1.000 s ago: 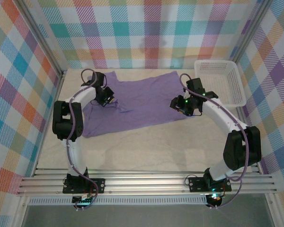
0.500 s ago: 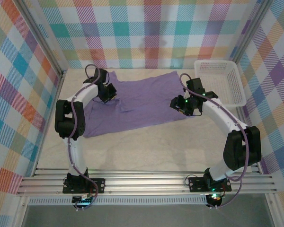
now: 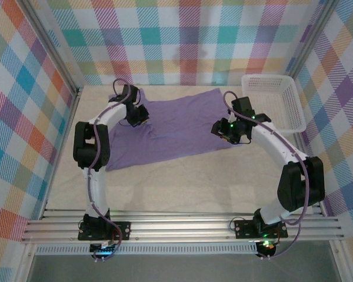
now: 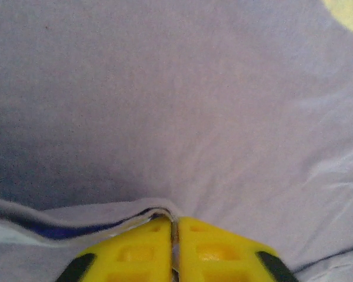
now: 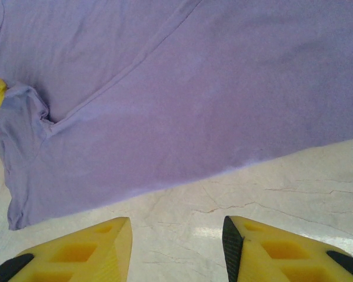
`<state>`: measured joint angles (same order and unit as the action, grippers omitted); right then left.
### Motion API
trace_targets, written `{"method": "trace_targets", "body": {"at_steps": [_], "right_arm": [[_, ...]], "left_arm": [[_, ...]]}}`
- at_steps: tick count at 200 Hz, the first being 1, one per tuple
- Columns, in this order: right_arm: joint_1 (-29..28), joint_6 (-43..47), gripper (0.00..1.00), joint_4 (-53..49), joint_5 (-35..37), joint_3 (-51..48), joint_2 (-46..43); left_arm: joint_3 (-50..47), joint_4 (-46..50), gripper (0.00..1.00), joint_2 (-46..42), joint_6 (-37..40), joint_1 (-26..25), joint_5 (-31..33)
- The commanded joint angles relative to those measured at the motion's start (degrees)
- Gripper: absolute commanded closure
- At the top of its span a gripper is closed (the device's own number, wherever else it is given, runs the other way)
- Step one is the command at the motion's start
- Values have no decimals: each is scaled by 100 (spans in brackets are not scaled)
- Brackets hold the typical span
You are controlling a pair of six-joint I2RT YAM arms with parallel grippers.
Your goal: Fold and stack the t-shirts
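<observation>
A lavender-purple t-shirt [image 3: 170,126] lies spread across the far half of the pale desk [image 3: 182,188], mostly flat, with its far edge close to the checked back wall [image 3: 182,35] and its near edge running at a slant from the left side up toward the middle. Over on the far right a white lattice basket [image 3: 295,106] sits on the desk, beside the shirt but apart from it. The left arm reaches out to the shirt's far left part, and the left pincer [image 3: 140,115] is down on the cloth there. From its own wrist camera the two yellow fingers [image 4: 135,252] stand almost together with only a thin slit between them, and a raised ridge of the purple fabric, showing a hemmed edge, runs right up into that slit, so it looks clamped on a fold of the shirt. The cloth around that spot is bunched into a small fold, while the rest beyond it lies smooth. The right arm bends in from the other side, and the right pincer [image 3: 223,130] hangs above the shirt's right edge. In its wrist view the fingers are plainly apart with nothing between them, bare desk beneath them and the shirt's hem line just beyond. A seam crosses the purple cloth at a slant in that view, and a sleeve shows at the left.
</observation>
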<state>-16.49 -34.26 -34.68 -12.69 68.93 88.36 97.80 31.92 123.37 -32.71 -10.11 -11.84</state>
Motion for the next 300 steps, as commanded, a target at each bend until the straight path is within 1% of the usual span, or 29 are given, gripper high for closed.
{"method": "trace_targets", "body": {"at_steps": [1,7,15,18,22,33,41,51,74,93,108,120,152,165,184,196,203,209,217,223,234,244,251,265,273,286,300], "right_arm": [[-13,55,54,52,11,-116,96],[9,94,54,38,41,-125,122],[69,130,54,8,124,-140,161],[96,130,54,-11,164,-154,172],[152,130,54,-8,213,-185,181],[340,85,52,11,339,-325,154],[504,48,50,33,487,-444,104],[635,10,49,110,631,-598,30],[722,-116,49,229,806,-789,-32],[758,-485,49,422,972,-1061,-50],[822,-770,48,790,897,-1296,-48],[832,-917,48,981,847,-1349,3],[943,-1252,48,1179,931,-1372,168],[989,-1276,48,1238,930,-1390,211],[1007,-1242,48,1338,911,-1379,308],[1014,-1202,48,1362,913,-1345,430],[1023,-1176,48,1352,909,-1307,512],[1025,-1134,50,1348,918,-1259,583],[1017,-1020,57,1382,893,-1172,663],[1009,-956,63,1397,851,-1098,718],[956,-793,67,1408,766,-932,819],[834,-593,74,1245,843,-691,916],[729,-467,77,1105,936,-513,978],[600,-362,77,910,1001,-279,1112],[561,-391,77,858,1002,-215,1163],[533,-476,77,847,1077,-205,1197],[518,-592,77,877,1069,-212,1215]], "left_arm": [[221,278,60,-20,207,-44,195],[238,333,46,-104,204,-44,326],[216,444,31,-283,162,-44,554],[186,486,28,-371,134,-42,657],[125,540,26,-509,89,-39,790],[-140,778,25,-944,-152,-23,1183],[-490,818,25,-1367,-423,-5,1287],[-1249,746,25,-1949,-833,-4,1284],[-2809,1039,26,-3189,-1779,25,1325],[-4076,973,27,-4094,-2605,99,1185],[-4870,595,28,-4649,-3076,210,988],[-5172,459,28,-4877,-3288,308,991],[-5350,559,28,-4871,-3356,730,1127],[-5473,389,29,-4763,-3354,913,998],[-5573,128,31,-4598,-3347,992,1005],[-5625,-85,34,-4486,-3368,992,1006],[-5645,-197,38,-4395,-3374,993,979],[-5626,-263,44,-4310,-3377,1001,958],[-5586,-317,57,-4229,-3359,994,967],[-5535,-307,64,-4172,-3332,998,1028],[-5447,-235,71,-4134,-3291,998,1115],[-5351,-133,71,-4182,-3292,997,1099],[-5282,-41,71,-4282,-3315,986,1039],[-5080,302,66,-4644,-3406,894,992],[-4884,654,61,-4823,-3425,784,1140],[-4564,1191,58,-4980,-3501,645,1349],[-4539,1229,57,-5093,-3650,620,1387]]}}
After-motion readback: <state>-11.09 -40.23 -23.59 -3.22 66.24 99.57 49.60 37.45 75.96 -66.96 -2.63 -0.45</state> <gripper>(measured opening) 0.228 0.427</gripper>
